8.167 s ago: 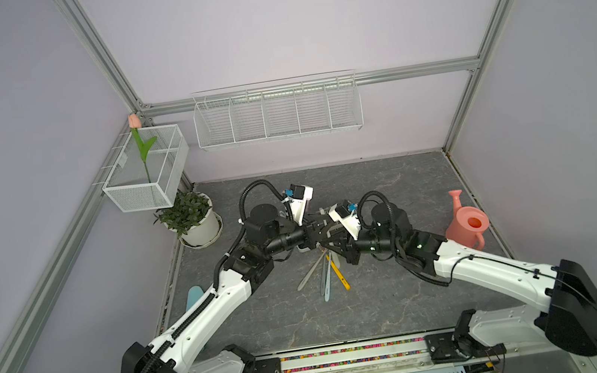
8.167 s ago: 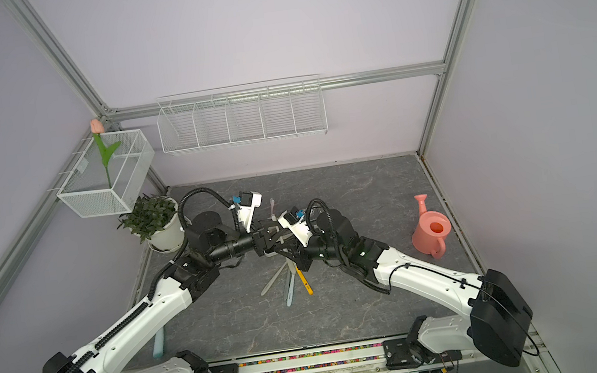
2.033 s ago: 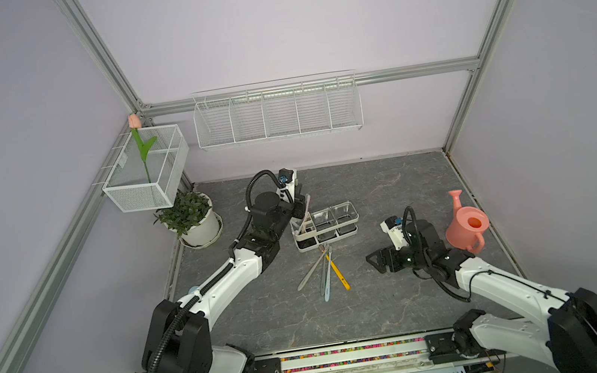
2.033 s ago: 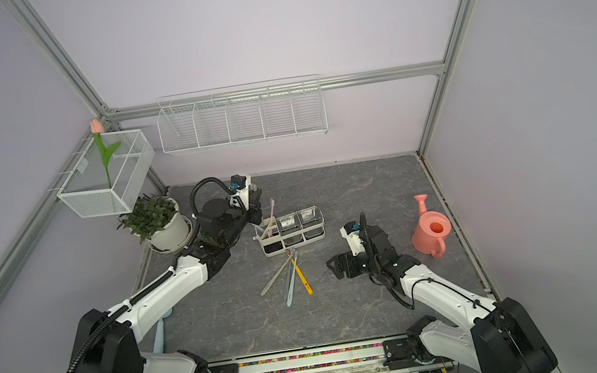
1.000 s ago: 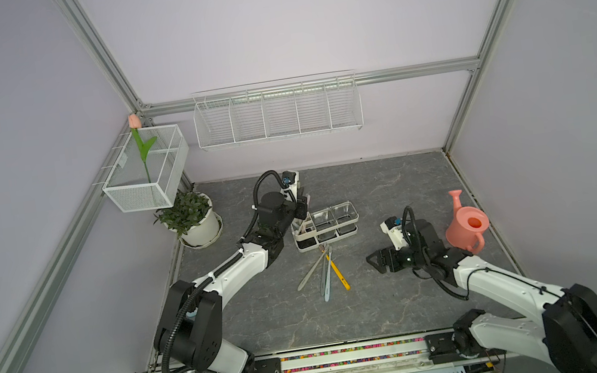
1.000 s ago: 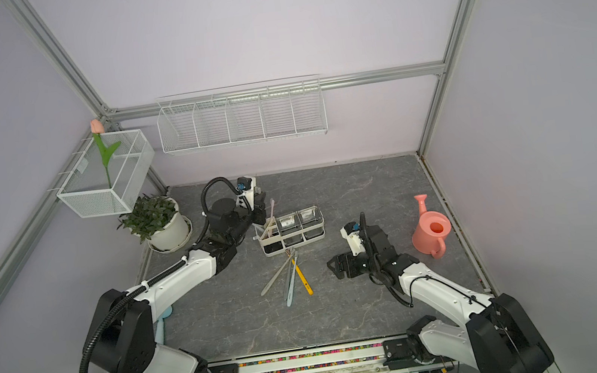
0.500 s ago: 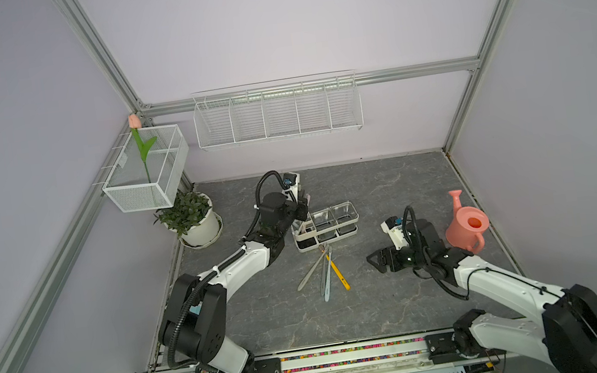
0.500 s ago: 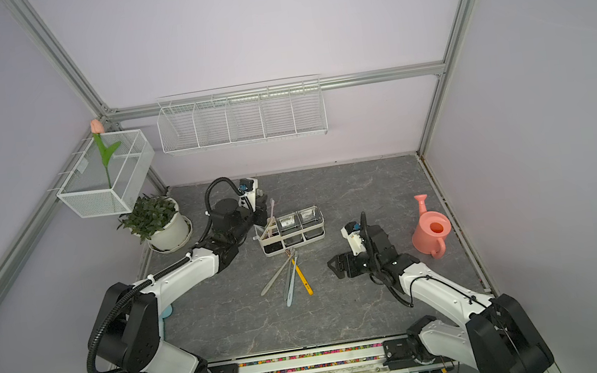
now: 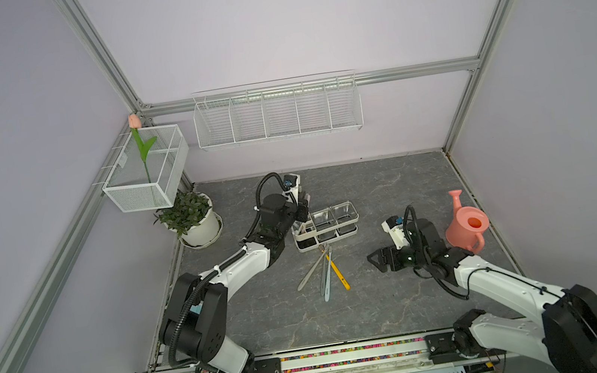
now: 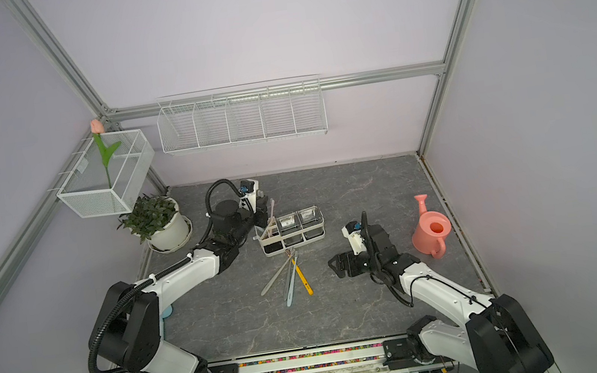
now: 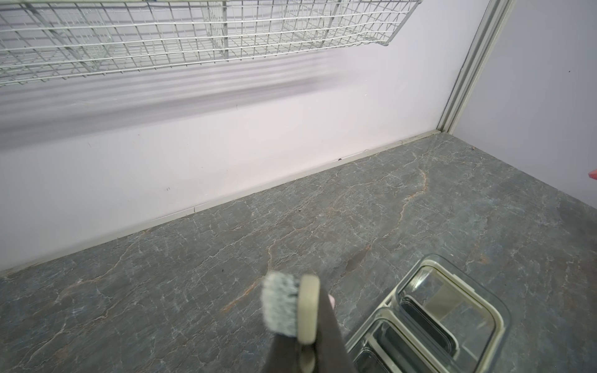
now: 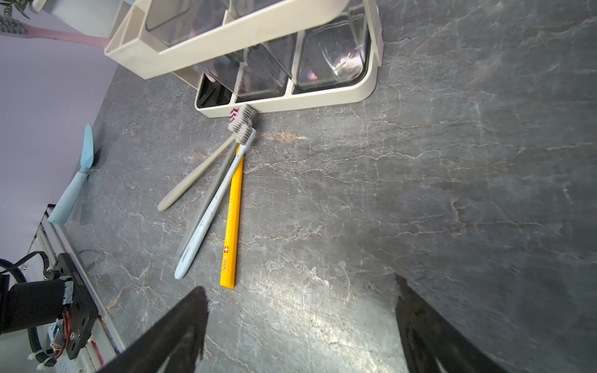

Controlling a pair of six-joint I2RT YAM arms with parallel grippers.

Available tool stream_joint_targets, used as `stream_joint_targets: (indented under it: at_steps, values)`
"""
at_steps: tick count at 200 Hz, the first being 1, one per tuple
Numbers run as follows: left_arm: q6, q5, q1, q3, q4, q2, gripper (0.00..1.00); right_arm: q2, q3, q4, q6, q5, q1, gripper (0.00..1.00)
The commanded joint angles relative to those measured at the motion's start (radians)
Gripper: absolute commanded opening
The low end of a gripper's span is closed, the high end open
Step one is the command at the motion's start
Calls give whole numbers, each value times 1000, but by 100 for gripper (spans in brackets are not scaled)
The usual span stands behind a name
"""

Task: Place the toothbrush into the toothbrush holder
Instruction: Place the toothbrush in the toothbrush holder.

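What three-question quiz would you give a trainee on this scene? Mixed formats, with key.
1. Count: how many loose toothbrushes lie in front of the toothbrush holder?
2. True or false: the right gripper is shut.
3. The left gripper, shut on the toothbrush, is at which end of the holder? A cream bin; B far clear cup; C neither.
Key: 1 four; 2 false, right gripper open and empty; 3 A.

The left arm is stretched forward, and the left gripper is squeezed shut on the toothbrush. The right arm is held low, and the right gripper is spread wide open and pointed to the left side.
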Motion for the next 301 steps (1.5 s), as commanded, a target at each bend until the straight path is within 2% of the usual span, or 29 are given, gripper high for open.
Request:
stream_joint_targets:
  at_steps: [1,301]
  values:
    - [3,21,6,-11,27,17,0,-15,-11,-3,5,-14,-5,92]
    - [80,30,7,-21,4,35,0,-11,4,-13,-8,-32,-28,92]
